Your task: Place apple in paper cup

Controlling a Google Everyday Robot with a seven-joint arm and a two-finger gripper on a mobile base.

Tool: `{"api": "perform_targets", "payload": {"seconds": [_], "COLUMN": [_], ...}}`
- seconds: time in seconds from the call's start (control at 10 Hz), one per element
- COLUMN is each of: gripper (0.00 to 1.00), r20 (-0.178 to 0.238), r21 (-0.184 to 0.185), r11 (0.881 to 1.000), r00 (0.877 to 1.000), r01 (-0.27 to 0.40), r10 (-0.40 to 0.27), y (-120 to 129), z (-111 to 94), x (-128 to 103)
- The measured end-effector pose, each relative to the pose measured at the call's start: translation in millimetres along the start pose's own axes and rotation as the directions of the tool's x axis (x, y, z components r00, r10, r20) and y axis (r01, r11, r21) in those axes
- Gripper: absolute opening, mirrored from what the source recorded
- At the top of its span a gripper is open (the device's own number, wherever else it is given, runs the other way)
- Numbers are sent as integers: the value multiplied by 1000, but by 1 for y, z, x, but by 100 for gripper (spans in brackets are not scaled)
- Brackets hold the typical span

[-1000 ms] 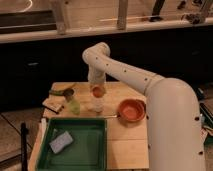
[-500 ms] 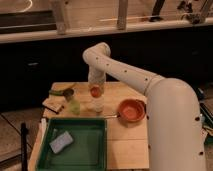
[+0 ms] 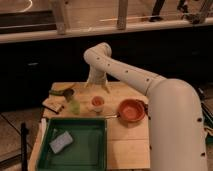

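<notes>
Reaching over the wooden counter (image 3: 125,147), one white robot arm (image 3: 131,75) hangs its hand (image 3: 98,86) just above the small pale paper cup (image 3: 97,106).
One green plastic tray (image 3: 87,150), one orange bowl (image 3: 131,110), one light green cup (image 3: 74,106); one small orange-red apple (image 3: 97,101) sits in the paper cup's mouth. Hand's grip: open, empty. No writing readable.

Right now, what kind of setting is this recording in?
Probably a lab or office test station, not a home. A small wooden table stands by a dark railed wall, set with a green tray, an orange bowl and a paper cup. The gripper hangs just above that cup.
</notes>
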Motion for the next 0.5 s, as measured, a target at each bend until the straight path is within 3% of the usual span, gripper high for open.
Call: {"api": "perform_targets", "payload": {"seconds": [0.5], "gripper": [80], "r20": [1], "r21": [1], "r11": [1000], "r00": [1000], "r01": [5], "r10": [-5], "y": [-1], "z": [0], "x": [-1]}}
